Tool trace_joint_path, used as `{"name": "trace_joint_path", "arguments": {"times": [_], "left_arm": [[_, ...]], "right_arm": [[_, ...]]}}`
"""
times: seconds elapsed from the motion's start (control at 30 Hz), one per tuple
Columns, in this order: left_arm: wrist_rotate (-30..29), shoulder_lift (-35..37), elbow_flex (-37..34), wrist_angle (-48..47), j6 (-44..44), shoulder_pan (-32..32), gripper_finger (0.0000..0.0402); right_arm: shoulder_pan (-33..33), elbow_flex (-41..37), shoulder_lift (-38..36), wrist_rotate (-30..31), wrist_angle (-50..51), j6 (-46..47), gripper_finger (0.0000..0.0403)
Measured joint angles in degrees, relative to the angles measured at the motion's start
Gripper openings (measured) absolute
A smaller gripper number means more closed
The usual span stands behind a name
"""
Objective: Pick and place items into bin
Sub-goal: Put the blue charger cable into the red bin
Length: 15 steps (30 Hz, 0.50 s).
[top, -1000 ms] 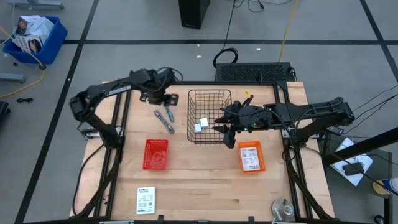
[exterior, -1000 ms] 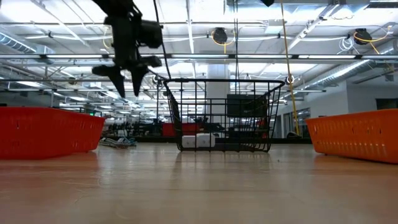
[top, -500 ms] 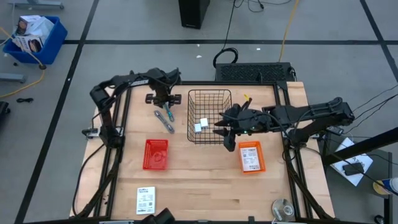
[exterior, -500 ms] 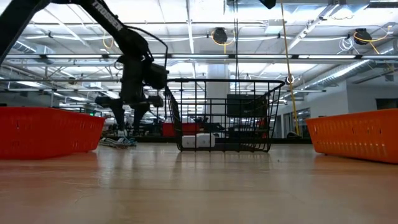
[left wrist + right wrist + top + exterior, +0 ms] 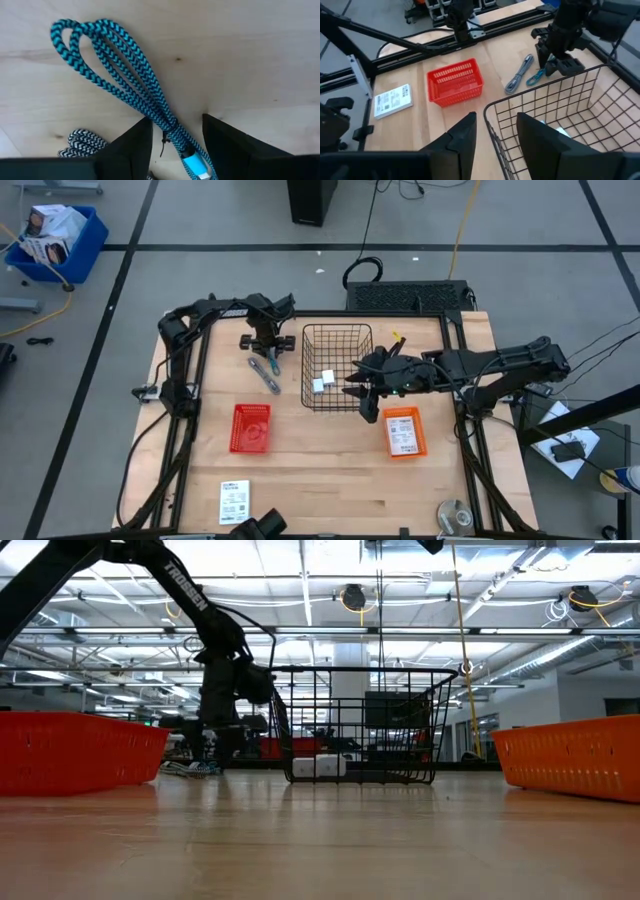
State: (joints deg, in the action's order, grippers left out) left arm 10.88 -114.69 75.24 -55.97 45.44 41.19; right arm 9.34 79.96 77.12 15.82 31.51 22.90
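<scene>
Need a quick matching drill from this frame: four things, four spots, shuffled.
Things:
1. blue braided cable
2. white blocks
3. left claw
4. right claw

Spots:
A. inside the wire basket
B. at the basket's rim, on the orange tray side
C. lying on the table, left of the basket
D. lowered over the blue cable, fingers either side

Pairs: 1-C, 2-A, 3-D, 4-B

You have a blue-and-black braided cable, a grey-and-white one, a black wire basket, red and orange trays, and pale wood table.
</scene>
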Motion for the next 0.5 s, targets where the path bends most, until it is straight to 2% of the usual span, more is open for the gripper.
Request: {"name": "trace_joint_path", "arguments": {"times": [0.13, 0.4, 0.5], "left_arm": [[0.5, -0.3, 0.1, 0.1, -1.5, 0.1, 0.0136], [1.6, -0.3, 0.0, -0.2, -4.4, 0.6, 0.002], [1.6, 0.2, -0.1, -0.9, -5.1, 0.7, 0.0018]], "right_arm": [[0.0, 0.0, 0.0, 2.2, 0.0, -0.2, 0.0132], [-1.0, 0.0, 0.0, 2.4, -0.5, -1.3, 0.0132], [-1.7, 0.0, 0.0, 2.4, -0.6, -1.3, 0.0132]]}}
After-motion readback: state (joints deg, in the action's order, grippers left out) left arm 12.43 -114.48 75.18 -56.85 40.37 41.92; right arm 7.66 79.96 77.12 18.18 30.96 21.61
